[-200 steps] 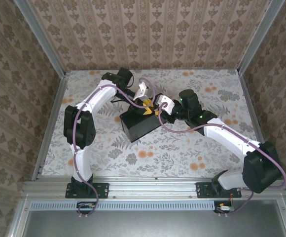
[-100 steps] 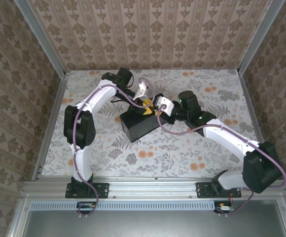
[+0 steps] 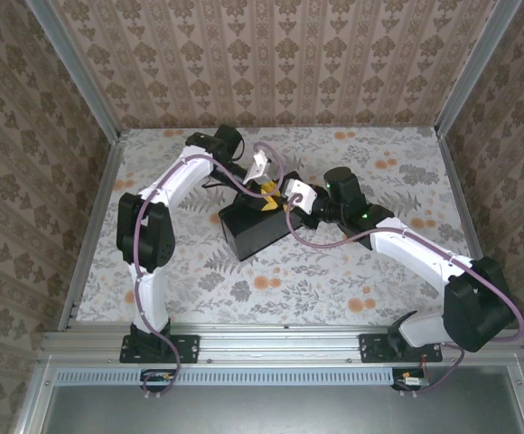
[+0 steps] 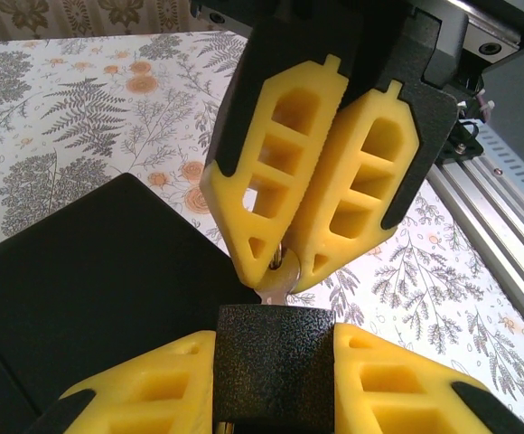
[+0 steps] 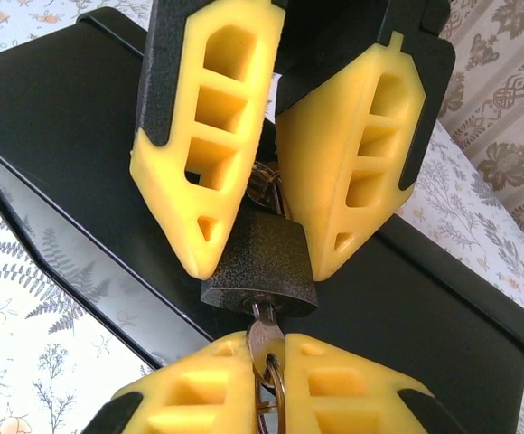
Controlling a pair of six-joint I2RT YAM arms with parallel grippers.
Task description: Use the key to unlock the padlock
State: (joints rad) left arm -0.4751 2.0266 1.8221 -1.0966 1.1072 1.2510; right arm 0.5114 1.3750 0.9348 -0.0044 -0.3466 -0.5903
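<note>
1. Top view: both arms meet over the far corner of a flat black box (image 3: 248,233) sitting on the flowery desk (image 3: 379,271). The left pincer (image 3: 265,183) and right pincer (image 3: 287,201) are nose to nose there. Whatever's between them is too tiny to make out from here.
2. Left wrist view: the left pincer's yellow fingers (image 4: 145,389) are clamped on both sides of the little dark textured padlock (image 4: 276,339), held close by the box's edge. Opposite, the right pincer (image 4: 280,267) is pinched on the thin grey metal key (image 4: 280,282), which runs into the padlock's face.
3. Right wrist view: clearest one. The key's blade sits in the keyhole on the padlock's underside. The right pincer is closed tight on the key's head, with a metal key ring (image 5: 277,389) beside it. There's a bit of metal above the body, probably the shackle, and I can't tell if it's popped.
4. My read: insertion's done and turning is the step in hand. Next up is a wrist roll on the right while the left braces the body. Slipping on that skinny key is the worry.
</note>
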